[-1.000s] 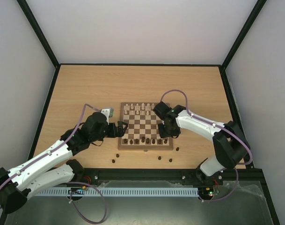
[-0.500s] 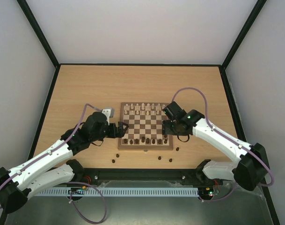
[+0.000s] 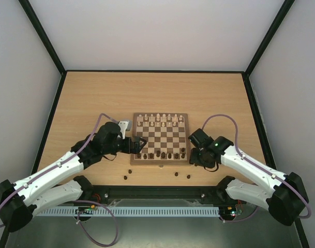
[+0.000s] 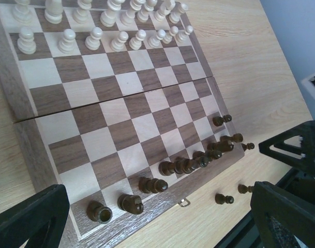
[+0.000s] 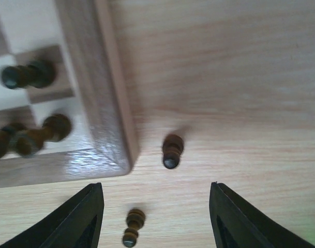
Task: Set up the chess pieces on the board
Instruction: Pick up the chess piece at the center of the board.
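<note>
The board (image 3: 160, 163) lies mid-table. Cream chess pieces (image 3: 160, 120) fill its two far rows, and dark chess pieces (image 3: 160, 155) stand along its near row. Several dark pawns (image 3: 189, 176) lie loose on the table in front of it. My left gripper (image 3: 138, 146) is open and empty over the board's near left corner. In its wrist view, the dark row (image 4: 184, 165) and the clasp (image 4: 184, 202) lie between its fingers. My right gripper (image 3: 195, 160) is open and empty just off the board's near right corner (image 5: 113, 150). It hovers above two loose dark pawns (image 5: 171, 150) (image 5: 131, 225).
Two more loose dark pawns (image 3: 128, 174) lie off the board's near left corner, and one (image 3: 175, 174) lies in front of the board, to the right of the clasp. A black frame rail (image 3: 162, 192) runs along the table's near edge, and dark posts and walls bound the sides.
My right arm has pulled back from over the board's right side to the table off its near right corner. My left gripper has shifted slightly right, toward the board.
</note>
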You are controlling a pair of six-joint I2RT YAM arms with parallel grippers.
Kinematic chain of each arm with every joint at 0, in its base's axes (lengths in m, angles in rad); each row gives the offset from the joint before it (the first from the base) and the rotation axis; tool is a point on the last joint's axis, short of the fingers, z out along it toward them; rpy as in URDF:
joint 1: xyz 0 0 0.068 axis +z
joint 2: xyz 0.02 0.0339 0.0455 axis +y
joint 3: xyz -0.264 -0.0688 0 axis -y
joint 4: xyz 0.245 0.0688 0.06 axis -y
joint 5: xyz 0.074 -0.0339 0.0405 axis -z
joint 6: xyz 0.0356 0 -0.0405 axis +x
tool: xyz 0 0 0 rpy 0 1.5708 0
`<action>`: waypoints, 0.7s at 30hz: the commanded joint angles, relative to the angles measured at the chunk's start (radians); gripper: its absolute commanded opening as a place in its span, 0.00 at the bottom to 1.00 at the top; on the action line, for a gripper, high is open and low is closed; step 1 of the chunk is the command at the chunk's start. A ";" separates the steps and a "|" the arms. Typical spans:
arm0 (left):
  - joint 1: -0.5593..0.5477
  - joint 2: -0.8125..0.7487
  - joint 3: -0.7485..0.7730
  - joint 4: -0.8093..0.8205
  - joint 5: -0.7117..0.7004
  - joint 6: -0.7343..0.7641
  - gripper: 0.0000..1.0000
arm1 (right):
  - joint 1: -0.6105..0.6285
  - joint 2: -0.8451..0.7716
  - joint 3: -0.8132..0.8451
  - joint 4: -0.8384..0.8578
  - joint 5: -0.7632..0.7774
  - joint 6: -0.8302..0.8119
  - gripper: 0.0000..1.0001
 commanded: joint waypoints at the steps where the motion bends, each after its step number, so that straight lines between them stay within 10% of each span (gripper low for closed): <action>1: 0.007 0.009 0.014 0.036 0.058 0.024 0.99 | 0.009 0.004 -0.059 -0.025 -0.002 0.066 0.56; 21: 0.007 -0.006 0.005 0.035 0.054 0.016 0.99 | 0.008 0.158 -0.075 0.070 0.081 0.036 0.39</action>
